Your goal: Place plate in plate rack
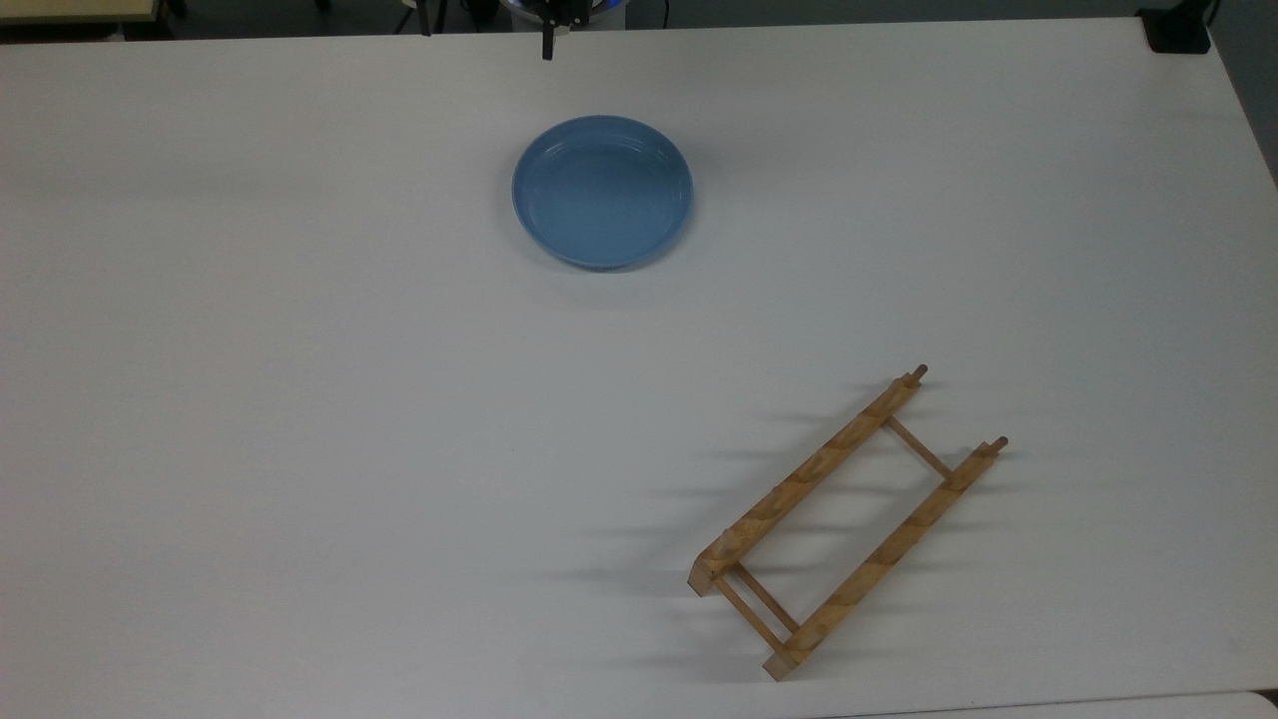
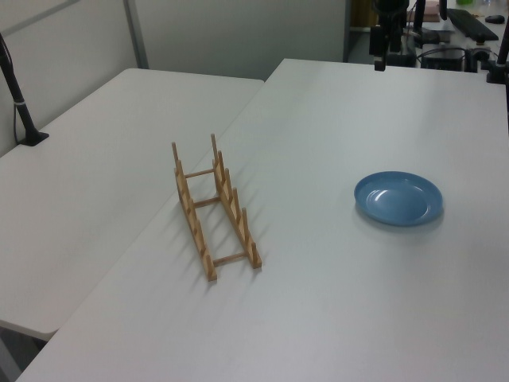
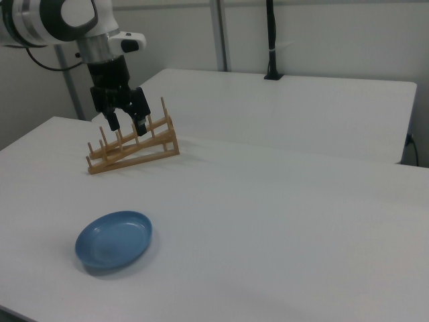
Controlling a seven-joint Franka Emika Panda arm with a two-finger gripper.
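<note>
The blue plate (image 1: 602, 192) lies flat and upright on the white table (image 1: 300, 399), toward the top view's upper middle. It also shows as the plate (image 2: 398, 198) and the plate (image 3: 114, 240). The wooden plate rack (image 1: 849, 519) stands diagonally at the top view's lower right, well apart from the plate, with nothing between its pegs. The rack (image 2: 215, 208) is at the left view's centre left, and the rack (image 3: 134, 147) is behind the arm in the right view. My gripper (image 3: 127, 124) hangs open above the table, holding nothing. In the top view the gripper (image 1: 549, 40) is at the top edge, beyond the plate.
A second white table (image 2: 95, 159) adjoins this one and carries a black pole on a base (image 2: 20, 103). A black object (image 1: 1178, 30) sits at the top view's top right corner. Desk clutter (image 2: 469, 24) lies behind the arm.
</note>
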